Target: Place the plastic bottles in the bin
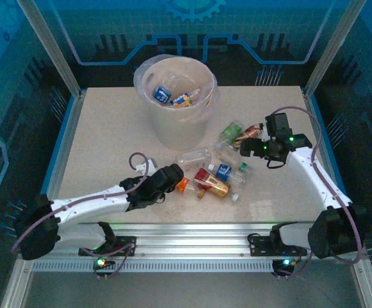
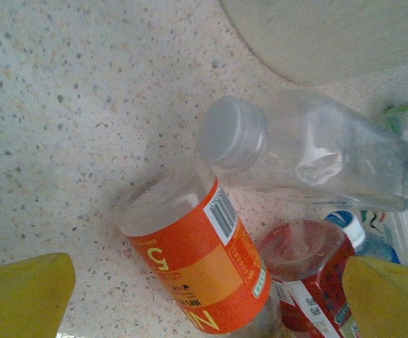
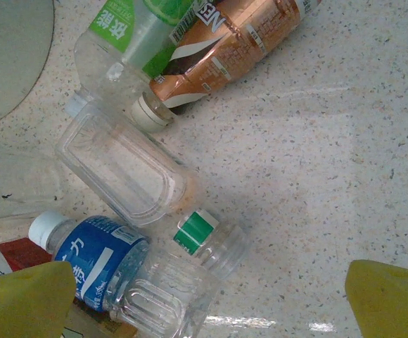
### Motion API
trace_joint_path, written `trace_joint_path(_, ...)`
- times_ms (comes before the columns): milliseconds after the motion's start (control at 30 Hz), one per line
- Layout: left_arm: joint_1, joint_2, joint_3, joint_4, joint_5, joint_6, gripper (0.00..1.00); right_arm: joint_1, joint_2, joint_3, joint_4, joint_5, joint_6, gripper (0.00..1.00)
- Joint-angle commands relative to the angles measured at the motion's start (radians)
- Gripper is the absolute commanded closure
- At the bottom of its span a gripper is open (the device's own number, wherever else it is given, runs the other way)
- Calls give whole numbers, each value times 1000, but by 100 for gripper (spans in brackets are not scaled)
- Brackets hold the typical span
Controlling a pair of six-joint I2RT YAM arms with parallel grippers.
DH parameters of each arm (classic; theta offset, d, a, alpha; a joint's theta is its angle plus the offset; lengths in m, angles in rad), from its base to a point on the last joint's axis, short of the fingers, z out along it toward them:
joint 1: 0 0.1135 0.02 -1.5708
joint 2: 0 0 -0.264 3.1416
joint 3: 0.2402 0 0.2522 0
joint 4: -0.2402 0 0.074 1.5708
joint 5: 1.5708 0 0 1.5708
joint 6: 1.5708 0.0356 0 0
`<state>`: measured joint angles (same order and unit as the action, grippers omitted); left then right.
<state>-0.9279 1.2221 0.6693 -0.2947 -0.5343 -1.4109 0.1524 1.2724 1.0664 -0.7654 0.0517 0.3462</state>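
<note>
Speckled table (image 1: 109,147); left pincer (image 1: 176,174) low, agape

Bin (image 1: 176,128) far-centre on the table (image 1: 102,141), plastic bottles (image 1: 213,179) inside it and before it

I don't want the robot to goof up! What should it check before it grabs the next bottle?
1. Left tool open: ok, yellow fingers wide apart.
2. Orange-labelled plastic bottle lined up between them: ok.
3. Neighbours out of the way: not ok, the red-labelled plastic bottle lies right beside it, near one finger.
4. Right tool open: ok.
5. Large round whitish plastic bin upright, with room inside: ok.
</note>
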Motion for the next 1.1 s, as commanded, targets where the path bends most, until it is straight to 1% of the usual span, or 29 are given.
trace_joint_path(0,-9,42,-9,62,11,-78,1,11,-9,-9,4,9,-21,0)
trace_joint_path(300,-8,166,40,63,41,-116,1,0,-25,-31,20,17,-23,0)
trace_joint_path(567,2,256,70,86,99,-129,3,-16,-22,-39,37,6,-21,0)
trace_joint_path(733,6,299,104,64,125,-135,3,-23,-21,-44,41,1,-21,0)
trace_joint_path(900,5,356,143,45,168,-146,6,-28,-22,-49,43,2,-19,0)
trace_joint_path(1033,6,382,149,41,194,-163,10,-30,-28,-49,39,3,-20,0)
trace_joint_path(1067,6,384,147,37,197,-170,12,-31,-28,-49,38,4,-20,0)
